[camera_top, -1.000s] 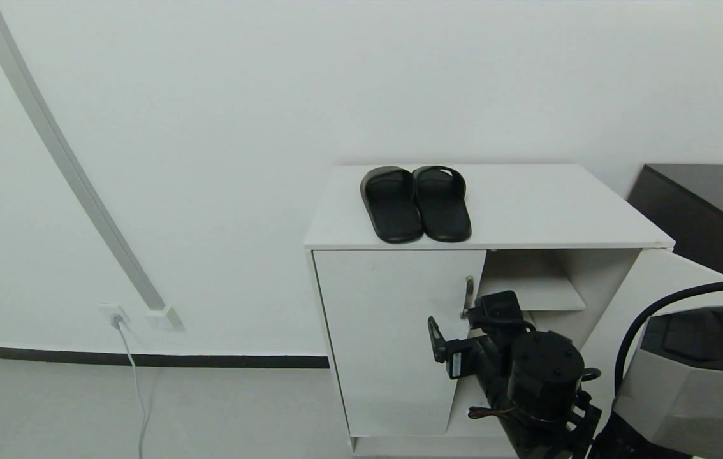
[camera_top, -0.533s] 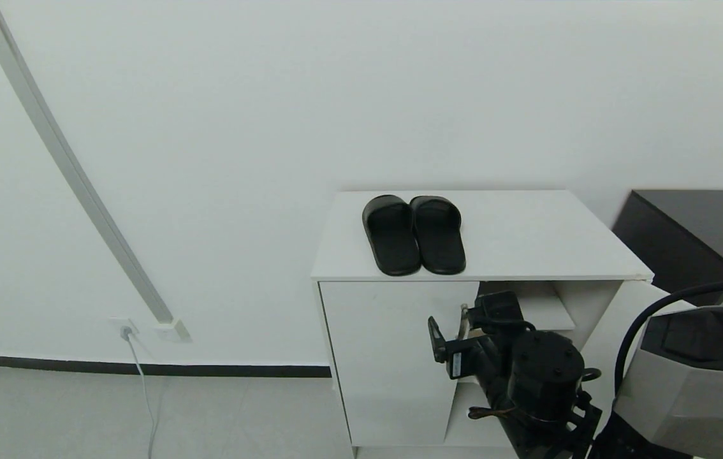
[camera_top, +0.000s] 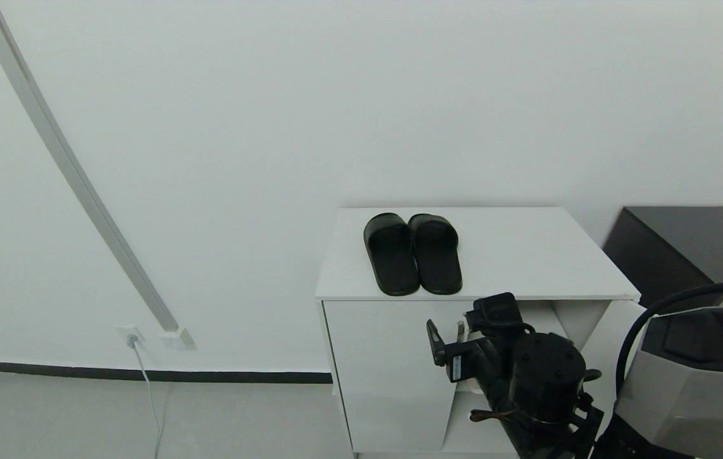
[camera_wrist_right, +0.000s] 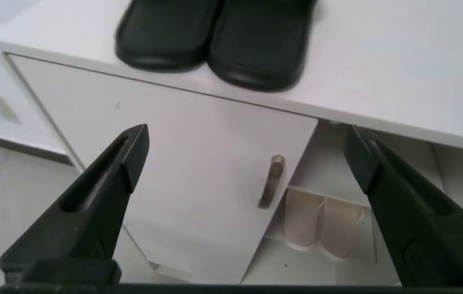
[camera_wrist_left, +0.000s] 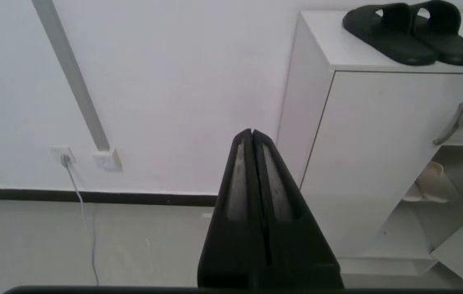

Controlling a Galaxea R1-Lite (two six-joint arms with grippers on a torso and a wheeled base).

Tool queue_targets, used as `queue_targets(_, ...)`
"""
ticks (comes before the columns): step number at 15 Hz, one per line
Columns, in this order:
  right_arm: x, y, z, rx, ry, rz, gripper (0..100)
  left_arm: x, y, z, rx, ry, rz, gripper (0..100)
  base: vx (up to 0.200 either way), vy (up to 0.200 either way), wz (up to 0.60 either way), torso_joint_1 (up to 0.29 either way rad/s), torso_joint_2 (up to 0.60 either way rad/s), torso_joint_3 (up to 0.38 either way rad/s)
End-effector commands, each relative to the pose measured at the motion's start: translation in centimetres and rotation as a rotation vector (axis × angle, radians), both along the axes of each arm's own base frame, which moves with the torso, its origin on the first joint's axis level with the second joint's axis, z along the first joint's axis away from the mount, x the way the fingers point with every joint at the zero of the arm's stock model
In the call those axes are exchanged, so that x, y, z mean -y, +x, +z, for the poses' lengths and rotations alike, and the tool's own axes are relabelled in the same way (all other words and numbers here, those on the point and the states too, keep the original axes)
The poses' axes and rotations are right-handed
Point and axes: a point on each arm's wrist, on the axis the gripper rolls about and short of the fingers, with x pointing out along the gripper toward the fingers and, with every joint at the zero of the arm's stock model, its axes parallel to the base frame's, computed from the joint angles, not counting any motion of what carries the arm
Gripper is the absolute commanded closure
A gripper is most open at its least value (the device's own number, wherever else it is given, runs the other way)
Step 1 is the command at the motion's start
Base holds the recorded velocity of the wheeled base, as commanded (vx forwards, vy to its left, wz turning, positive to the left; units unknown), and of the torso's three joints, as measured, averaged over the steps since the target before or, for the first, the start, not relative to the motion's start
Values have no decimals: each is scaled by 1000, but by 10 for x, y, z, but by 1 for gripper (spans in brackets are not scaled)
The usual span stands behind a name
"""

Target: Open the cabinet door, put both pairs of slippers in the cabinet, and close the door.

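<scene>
White wall stands behind the white cabinet (camera_top: 514, 255). Black slippers (camera_top: 412, 254) lie side by side on its top, and a pale pair (camera_wrist_right: 322, 219) sits inside the open part. The right gripper (camera_wrist_right: 246, 137) is spread wide and empty before the door handle (camera_wrist_right: 272, 181). The left gripper (camera_wrist_left: 253, 188) is pressed closed, holding nothing.

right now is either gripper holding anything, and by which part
Nothing is held. The left gripper is shut on nothing; the right gripper is open and empty, facing the cabinet.
</scene>
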Motion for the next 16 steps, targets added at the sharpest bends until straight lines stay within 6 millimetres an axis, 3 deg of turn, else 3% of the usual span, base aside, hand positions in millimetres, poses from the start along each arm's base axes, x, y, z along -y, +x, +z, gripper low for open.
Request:
queue_targets(1,2,1,-2,-5,-4,8,0,0,0,0,-2,0,1,100,0,0,0,46,-95,-56)
queue_targets(6,-6,13,10,57,-6,8,0,0,0,0,-2,0,1,100,0,0,0,0,0,0)
queue_targets(8,-7,29,34,87,14,-20,0,0,0,0,-2,0,1,100,0,0,0,0,0,0)
queue_targets(11,-13,34,68,23,-17,-13,0,0,0,0,-2,0,1,100,0,0,0,0,0,0)
queue_targets(16,-27,47,87,-85,33,-19,0,0,0,0,-3,0,1,100,0,0,0,0,0,0)
